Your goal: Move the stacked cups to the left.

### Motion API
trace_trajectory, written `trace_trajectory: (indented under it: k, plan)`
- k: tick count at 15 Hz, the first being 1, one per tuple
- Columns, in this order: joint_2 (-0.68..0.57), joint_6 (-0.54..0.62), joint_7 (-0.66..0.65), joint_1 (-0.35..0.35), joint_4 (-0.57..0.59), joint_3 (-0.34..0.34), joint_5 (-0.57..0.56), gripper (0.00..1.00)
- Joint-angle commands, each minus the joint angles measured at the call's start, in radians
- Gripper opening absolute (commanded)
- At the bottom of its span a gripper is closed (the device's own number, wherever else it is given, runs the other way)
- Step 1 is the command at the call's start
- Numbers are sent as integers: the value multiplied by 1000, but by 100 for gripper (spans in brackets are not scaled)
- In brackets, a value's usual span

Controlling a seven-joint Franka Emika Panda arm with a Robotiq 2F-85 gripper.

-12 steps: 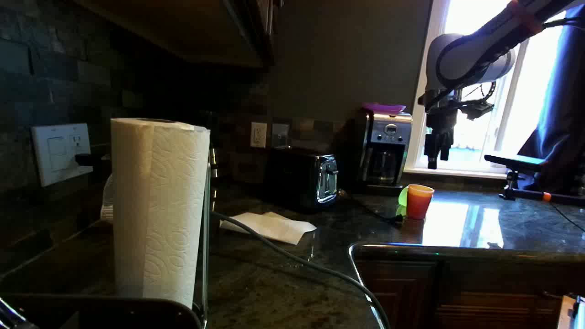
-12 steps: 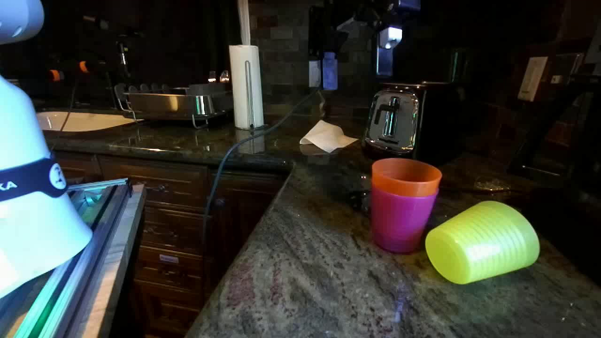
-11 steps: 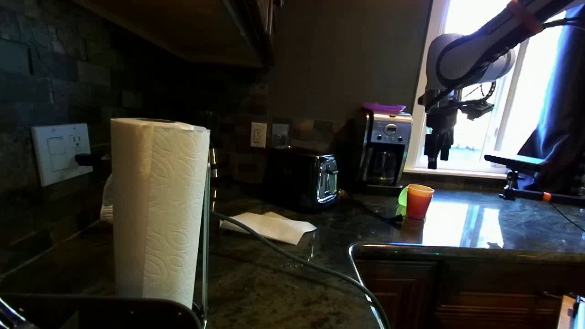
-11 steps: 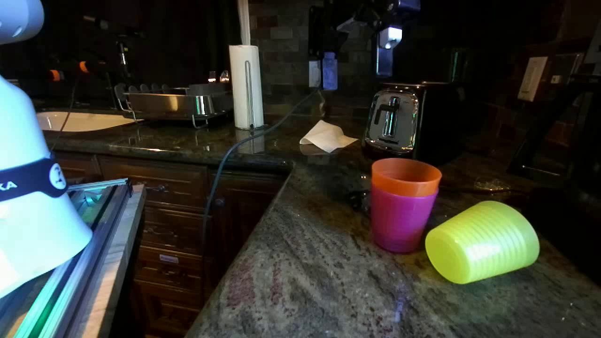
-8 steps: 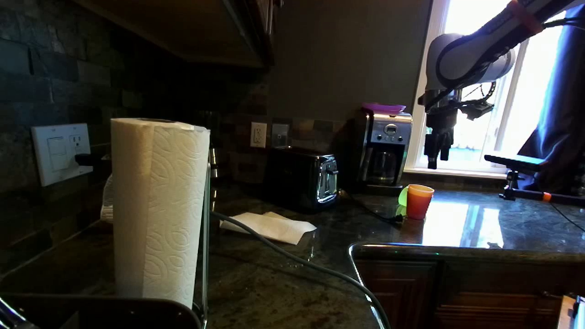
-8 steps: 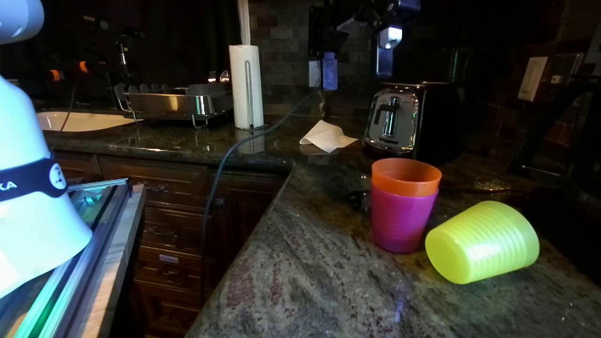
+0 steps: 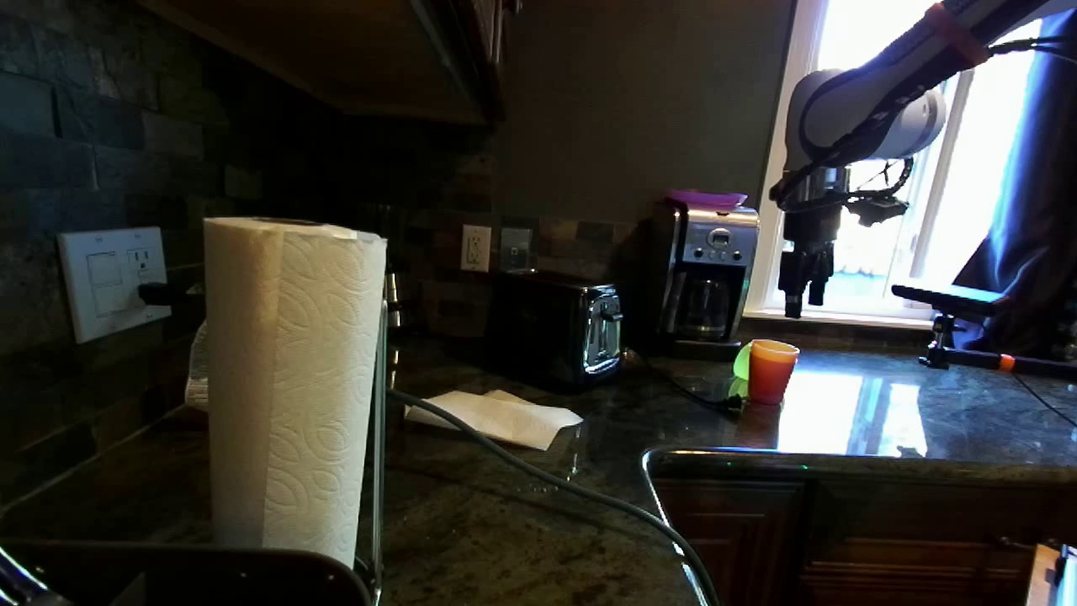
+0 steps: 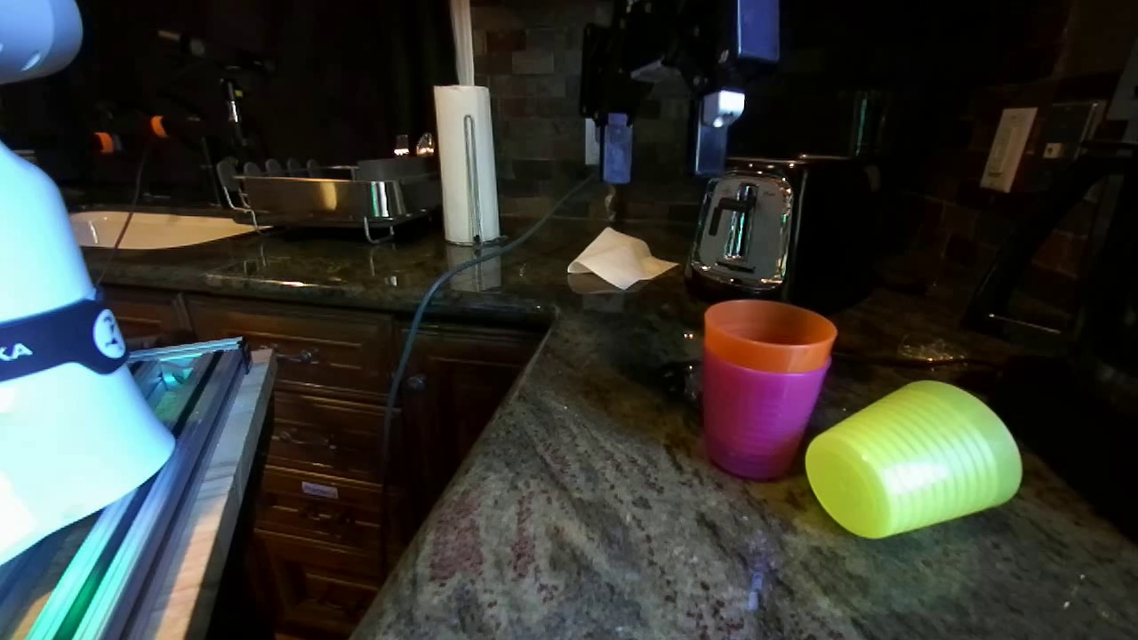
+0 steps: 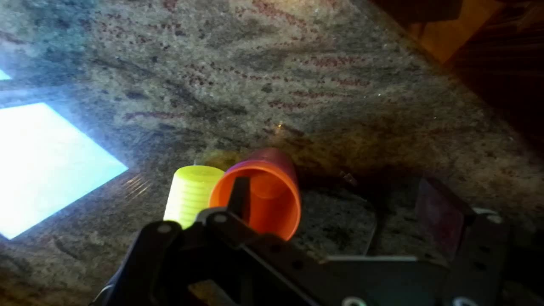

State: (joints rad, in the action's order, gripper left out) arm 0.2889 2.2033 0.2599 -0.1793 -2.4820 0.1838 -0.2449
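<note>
Orange above magenta, the nested plastic tumblers (image 8: 765, 391) stood upright and untouched below the fingers (image 8: 617, 148), which hung wide apart, so I judged grasp, leftward move and release all lay ahead.

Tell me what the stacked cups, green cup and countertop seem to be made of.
Stacked cups: probably satin plastic, judging by a thin rim and even colours. Green cup: likely translucent plastic, ribbed, with a soft highlight. Countertop: polished stone or a lookalike, mottled and mirroring light.
</note>
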Motion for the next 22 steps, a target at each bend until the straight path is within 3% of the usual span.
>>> trace_trajectory:
  k: [1,7,13,14,16,22]
  plan:
    - [-77,21,92,21,8,55,141,100]
    - [-144,202,144,2,-25,80,239,100]
    - [-227,294,205,8,-7,71,282,97]
    - [-243,322,199,9,-6,64,272,73]
    - [-271,389,174,6,-9,52,251,69]
    - [-319,375,186,-8,1,33,261,22]
